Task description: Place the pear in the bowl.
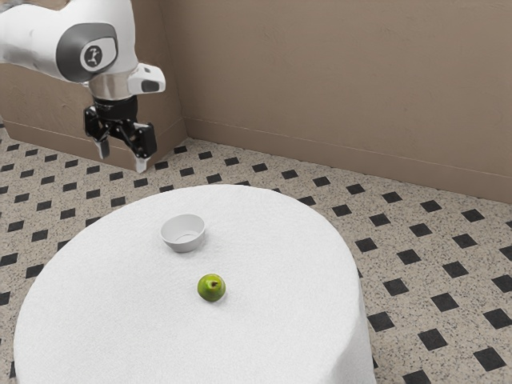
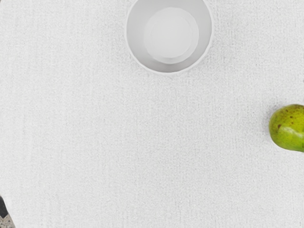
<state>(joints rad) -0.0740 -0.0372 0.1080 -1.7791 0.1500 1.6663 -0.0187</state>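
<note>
High above the table's far edge, in the exterior view's upper left, my black gripper (image 1: 122, 160) hangs open, its two fingertips well apart and nothing between them. The green pear (image 1: 211, 287) rests on the white cloth, separate from the bowl. A white round bowl (image 1: 183, 233) stands upright between the pear and the gripper's side of the table, with nothing inside. In the wrist view the bowl (image 2: 169, 35) is seen from above, and part of the pear (image 2: 288, 127) is cut off by the picture's edge.
A round table (image 1: 120, 320) with a white cloth carries both things. Around it lies a speckled floor (image 1: 416, 240) with black diamonds. A brown wall (image 1: 336, 80) rises behind.
</note>
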